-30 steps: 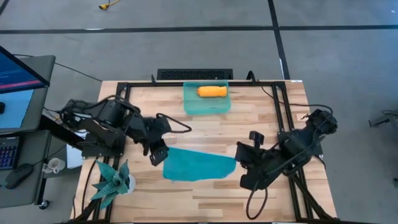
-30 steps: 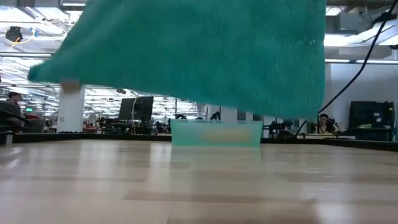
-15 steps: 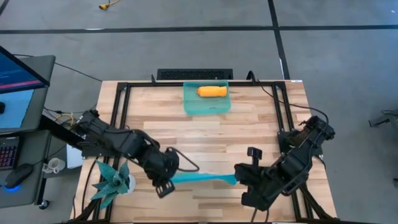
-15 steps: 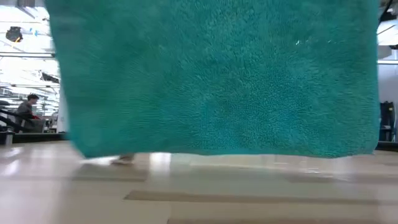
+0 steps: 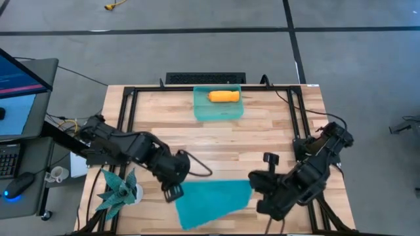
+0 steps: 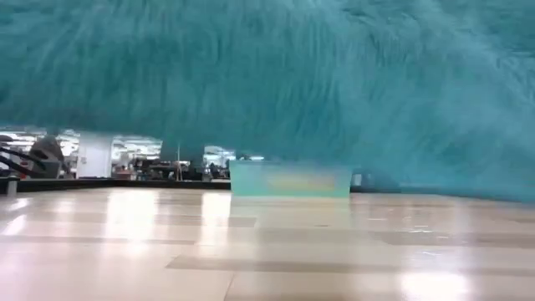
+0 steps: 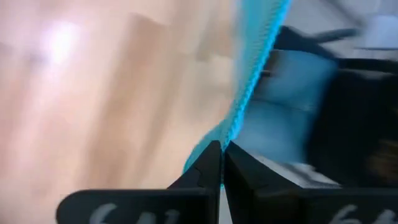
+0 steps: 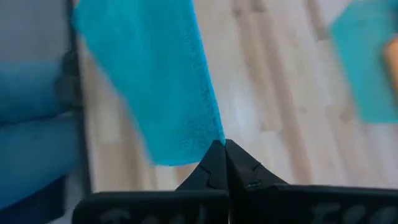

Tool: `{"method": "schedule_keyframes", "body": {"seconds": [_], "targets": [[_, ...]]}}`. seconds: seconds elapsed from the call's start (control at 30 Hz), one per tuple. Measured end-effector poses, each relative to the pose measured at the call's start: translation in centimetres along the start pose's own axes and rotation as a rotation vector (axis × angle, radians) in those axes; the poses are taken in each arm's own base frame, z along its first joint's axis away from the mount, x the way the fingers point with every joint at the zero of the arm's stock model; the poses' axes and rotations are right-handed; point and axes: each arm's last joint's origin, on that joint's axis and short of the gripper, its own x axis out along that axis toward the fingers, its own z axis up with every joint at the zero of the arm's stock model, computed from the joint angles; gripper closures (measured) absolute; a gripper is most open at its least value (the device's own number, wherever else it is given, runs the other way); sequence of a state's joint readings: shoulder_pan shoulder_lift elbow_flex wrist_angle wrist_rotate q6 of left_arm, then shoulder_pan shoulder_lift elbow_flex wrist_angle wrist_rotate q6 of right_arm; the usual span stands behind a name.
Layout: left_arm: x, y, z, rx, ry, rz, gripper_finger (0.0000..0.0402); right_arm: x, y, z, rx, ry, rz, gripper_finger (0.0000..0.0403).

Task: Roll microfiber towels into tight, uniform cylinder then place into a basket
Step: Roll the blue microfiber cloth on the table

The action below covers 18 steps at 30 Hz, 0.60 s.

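1. One basket, a low translucent sea-green bin, is sitting at the far middle of the wooden table. It is also showing in the low view, hazy, beyond the hanging cloth.
2. Inside the basket, one orange towel is lying rolled into a short cylinder, along the far wall.
3. One teal towel is hanging spread out at the near middle of the table, well apart from the basket. In the low view it is filling the upper part of the picture, with its lower edge off the tabletop.
4. Two towels are showing in all: one orange, one teal.
5. The left gripper is clenching one corner of the teal towel; its wrist view is showing the fingers pinched together on the cloth's edge.
6. The right gripper is clenching the opposite corner, fingers pressed together on the cloth.
7. One spiky teal plant is standing at the table's near left corner, beside the left arm.
8. One black metal frame is running around the table's edge.
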State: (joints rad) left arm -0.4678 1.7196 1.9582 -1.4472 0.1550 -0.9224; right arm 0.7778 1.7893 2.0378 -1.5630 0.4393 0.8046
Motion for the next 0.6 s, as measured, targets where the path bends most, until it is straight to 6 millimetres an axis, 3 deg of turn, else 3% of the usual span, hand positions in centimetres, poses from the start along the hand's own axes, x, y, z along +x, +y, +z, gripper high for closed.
{"method": "schedule_keyframes", "body": {"seconds": [0.13,0.27,0.43,0.6], "targets": [[0.2,2.5,1.1,0.045,-0.068,0.238,0.0401,1.8,-1.0,0.4,-0.004,0.004,-0.103,0.0401],[0.9,3.8,2.4,0.133,-0.150,0.368,0.0401,5.0,-1.6,-0.4,-0.030,0.093,-0.204,0.0401],[4.2,6.2,4.0,0.200,-0.133,0.468,0.0401,8.9,-3.0,-1.5,-0.018,0.173,-0.352,0.0401],[8.1,9.3,5.1,0.217,-0.087,0.519,0.0401,11.2,-4.1,-1.9,0.011,0.203,-0.414,0.0401]]}}
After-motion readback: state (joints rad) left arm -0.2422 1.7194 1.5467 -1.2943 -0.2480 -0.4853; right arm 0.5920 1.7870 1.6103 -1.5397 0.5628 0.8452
